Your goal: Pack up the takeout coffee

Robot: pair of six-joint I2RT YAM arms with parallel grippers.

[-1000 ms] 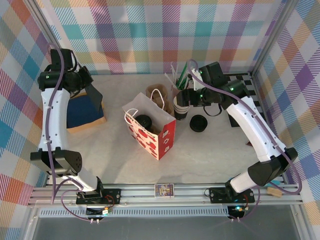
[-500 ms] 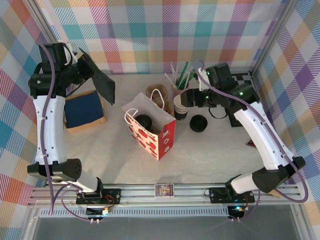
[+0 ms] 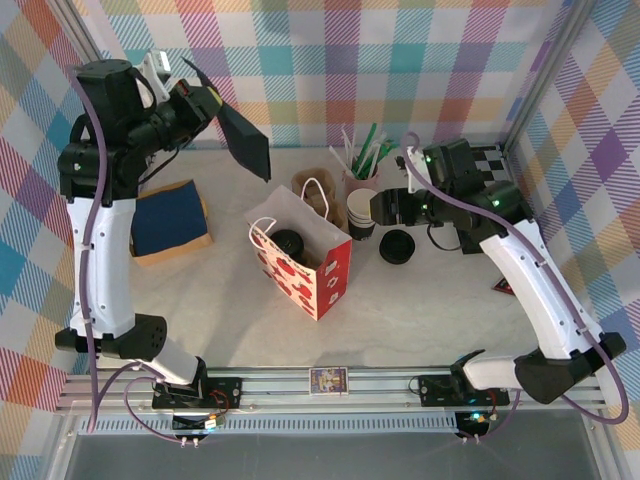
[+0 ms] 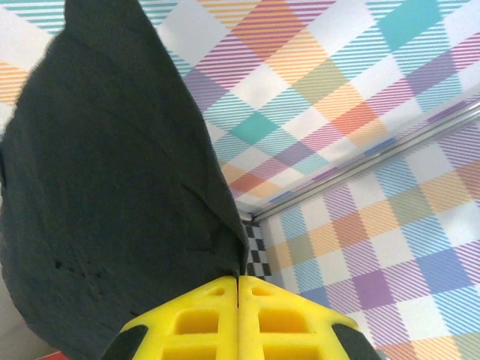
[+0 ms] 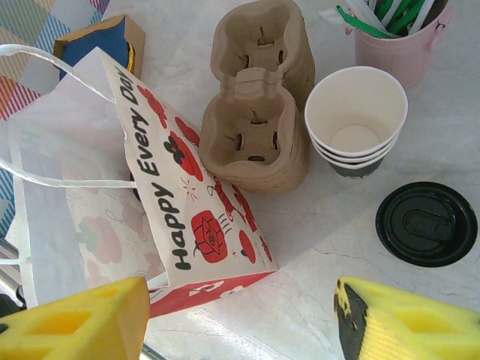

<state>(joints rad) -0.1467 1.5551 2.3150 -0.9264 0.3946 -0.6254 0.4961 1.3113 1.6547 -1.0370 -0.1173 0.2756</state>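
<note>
Top external view puts your takeout coffee point(image 3: 288, 243) inside the red-and-white bag point(image 3: 322, 272), to the left of your right gripper point(image 3: 385, 207), which hangs released beside the cup stack point(image 3: 361, 215). Your left gripper point(image 3: 212, 102), high up and well apart from the coffee, is clenched on a black sheet point(image 3: 246, 140).

Pastel plaid walls point(image 3: 400, 60), pale, perhaps marble tabletop point(image 3: 200, 300), aluminium frame rails point(image 3: 400, 378)

The red-and-white paper bag point(image 5: 182, 196) carries black lettering running up its side, "Happy Every Da", with the final letters hidden at the bag's top edge.
</note>
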